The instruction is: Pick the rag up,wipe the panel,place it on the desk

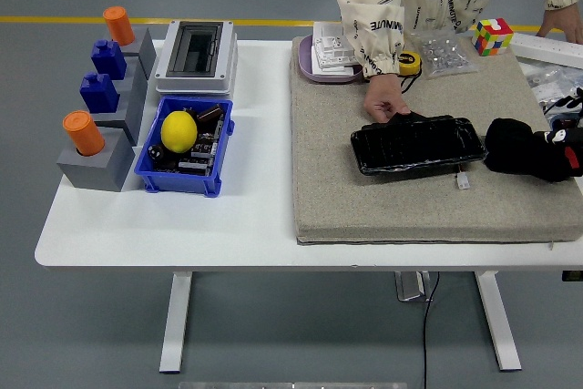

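A black glossy panel [417, 144] lies on the beige mat [364, 189], right of the table's middle. A black rag [513, 145] sits bunched just off the panel's right end, resting on the mat. My right hand [563, 150] comes in from the right edge, its fingers open at the rag's right end. A person at the far side presses one hand [384, 100] on the panel's far left corner. Their other hand [562, 23] rests at the top right. My left arm is out of view.
A small white connector [463, 181] lies on the mat in front of the panel. Behind it are a purple tray [321, 70], a yellow tape measure [411, 63], a parts bag [446, 52] and a colour cube [492, 35]. At the left stand a blue bin [150, 170], a white box [196, 56] and grey blocks [96, 163].
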Robot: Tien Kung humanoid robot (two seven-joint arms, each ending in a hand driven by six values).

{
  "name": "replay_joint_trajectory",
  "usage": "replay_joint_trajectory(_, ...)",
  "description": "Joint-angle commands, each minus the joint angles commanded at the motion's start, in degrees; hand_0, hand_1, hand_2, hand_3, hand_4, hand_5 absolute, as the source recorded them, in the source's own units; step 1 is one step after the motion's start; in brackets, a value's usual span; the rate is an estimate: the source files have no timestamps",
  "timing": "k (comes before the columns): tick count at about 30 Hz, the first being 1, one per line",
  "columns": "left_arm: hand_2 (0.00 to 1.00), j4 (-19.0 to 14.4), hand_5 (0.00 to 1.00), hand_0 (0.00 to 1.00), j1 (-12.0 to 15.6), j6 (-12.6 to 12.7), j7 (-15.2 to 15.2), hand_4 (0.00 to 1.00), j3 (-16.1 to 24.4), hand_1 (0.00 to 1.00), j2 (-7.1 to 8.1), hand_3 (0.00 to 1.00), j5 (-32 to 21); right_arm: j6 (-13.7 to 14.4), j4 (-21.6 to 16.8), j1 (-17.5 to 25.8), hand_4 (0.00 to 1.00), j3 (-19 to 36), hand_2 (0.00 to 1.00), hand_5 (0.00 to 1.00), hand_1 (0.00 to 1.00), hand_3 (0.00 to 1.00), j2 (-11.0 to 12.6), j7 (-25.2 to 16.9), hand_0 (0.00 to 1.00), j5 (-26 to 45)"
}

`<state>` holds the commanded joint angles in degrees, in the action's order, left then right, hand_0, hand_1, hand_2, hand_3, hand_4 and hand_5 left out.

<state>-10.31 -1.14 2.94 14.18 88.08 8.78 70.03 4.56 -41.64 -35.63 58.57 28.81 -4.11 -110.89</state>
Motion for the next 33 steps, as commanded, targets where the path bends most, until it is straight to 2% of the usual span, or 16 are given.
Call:
replay_joint_trajectory(13, 0.745, 0.0, 0.478, 0.651, -0.17, -0.09, 0.09, 0.6, -0.98, 0.697, 0.01, 0.566, -0.35, 0.18, -0.09, 1.19, 0.998, -3.45, 0.737, 0.551, 0.655, 0.727, -1.75, -0.58, 0.663, 0.2)
replay_joint_trajectory(33, 0.745, 0.0, 0.478, 0.651, -0.3, -0.36, 0.22, 0.599, -1.34, 0.697, 0.27, 0.566, -0.03, 1.46, 1.34, 0.23, 0.998, -4.6, 0.736, 0.545, 0.656, 0.728, -0.96, -1.7, 0.665, 0.02)
